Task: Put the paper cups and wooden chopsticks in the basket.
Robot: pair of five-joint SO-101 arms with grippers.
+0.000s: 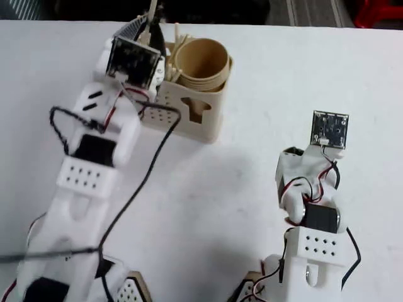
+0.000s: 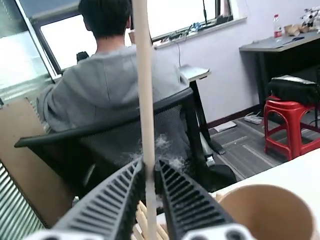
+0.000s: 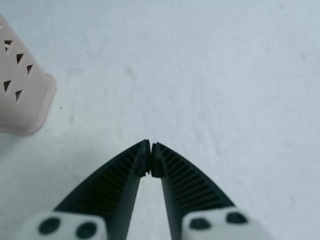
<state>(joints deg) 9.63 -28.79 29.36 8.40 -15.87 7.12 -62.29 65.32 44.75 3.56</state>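
The basket sits near the far edge of the table, a bit toward the left side. A stack of paper cups stands inside it, open end up. Some other chopsticks stick up out of the basket just beside the cups, on their left. The left arm stretches from the near left corner of the table up to the basket. The left gripper is right over the basket's left part, and its fingers are squeezed tight on one chopstick. That chopstick stands straight up and pokes high above the fingers. I cannot tell if its low end touches the bottom of the basket. The right arm is by the near right part of the table, well apart from the basket. The right gripper points down at bare table with its fingers closed together and nothing between them.
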